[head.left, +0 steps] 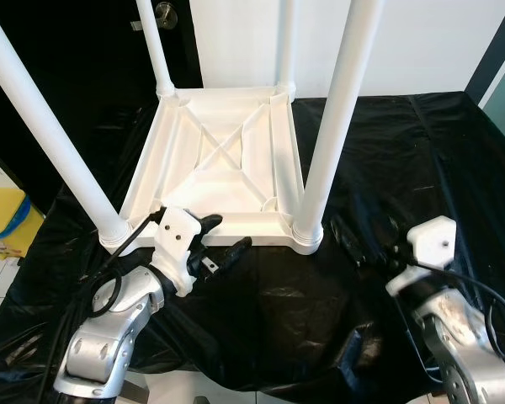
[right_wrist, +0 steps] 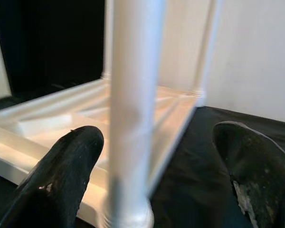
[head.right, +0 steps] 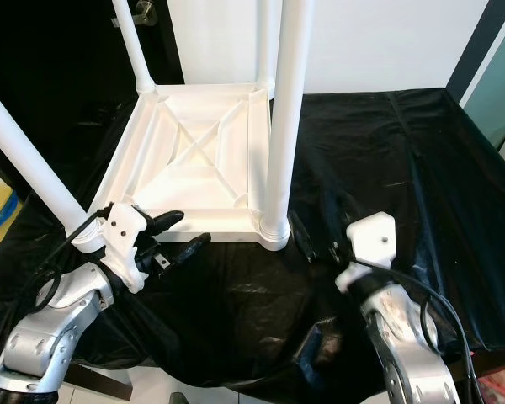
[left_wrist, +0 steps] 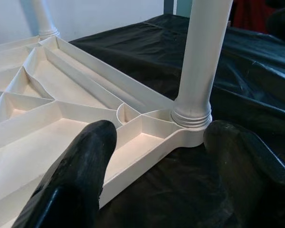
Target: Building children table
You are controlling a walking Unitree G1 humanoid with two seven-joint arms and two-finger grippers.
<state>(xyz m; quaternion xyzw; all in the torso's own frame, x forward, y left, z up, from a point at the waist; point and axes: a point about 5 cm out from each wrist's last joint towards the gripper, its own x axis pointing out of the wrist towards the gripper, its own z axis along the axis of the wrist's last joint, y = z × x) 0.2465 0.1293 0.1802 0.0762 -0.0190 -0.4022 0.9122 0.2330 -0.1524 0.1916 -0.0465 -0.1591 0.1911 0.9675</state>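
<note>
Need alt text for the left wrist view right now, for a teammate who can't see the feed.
The left gripper is open, its two black fingers straddling the near edge of the upside-down white table top lying on black plastic sheeting. Just ahead, a white leg stands upright in the corner socket, and the ribbed underside stretches away toward another leg.

four upright legs [head.left: 332,118] ring the upturned table [head.left: 219,160], open black sheet [head.left: 387,151] to its right
</note>
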